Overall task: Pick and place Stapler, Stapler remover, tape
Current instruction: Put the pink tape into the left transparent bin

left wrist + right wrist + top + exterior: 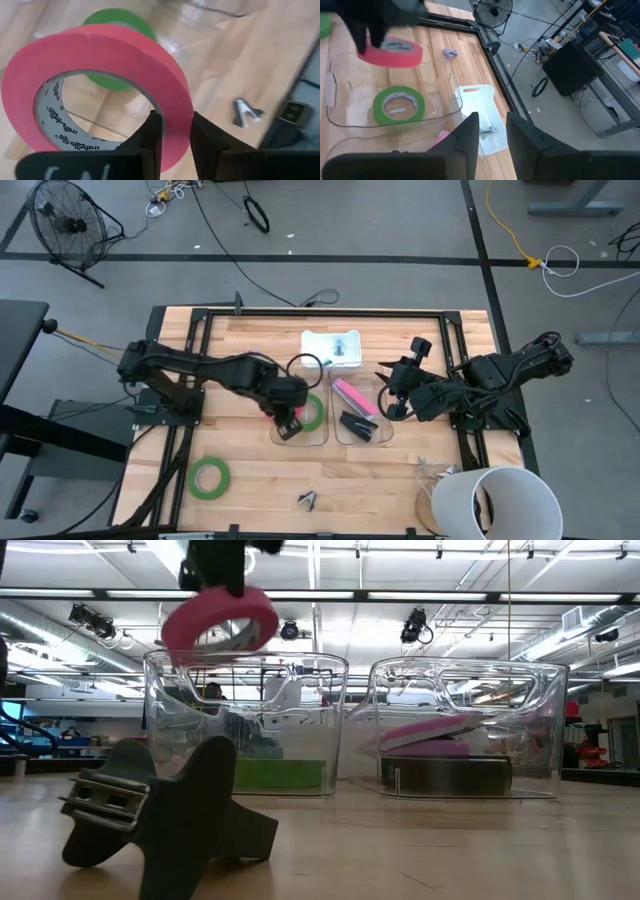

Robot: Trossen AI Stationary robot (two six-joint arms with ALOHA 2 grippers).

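My left gripper [288, 423] is shut on a pink tape roll [220, 622] and holds it above the left clear bin [299, 418]. A green tape roll [314, 412] lies flat on that bin's floor. The right clear bin [362, 418] holds a pink stapler [352, 396] and a black stapler [358, 426]. A dark stapler remover [308, 499] lies on the table near its front edge and looms large in the low view [160, 820]. My right gripper [384, 393] is open and empty beside the right bin's far right corner. My left gripper pinches the pink roll's wall [176, 132], one finger [152, 137] in the roll's hole and the other outside. The fingers come from above, pointing down. The roll hangs lifted clear, a little tilted, above the bin's rim [245, 658].
A second green tape roll [210, 477] lies on the table at the front left. A white tray [332, 347] sits behind the bins. A white bucket [495, 500] stands at the front right corner. Bare wood shows between the bins and the table's front edge.
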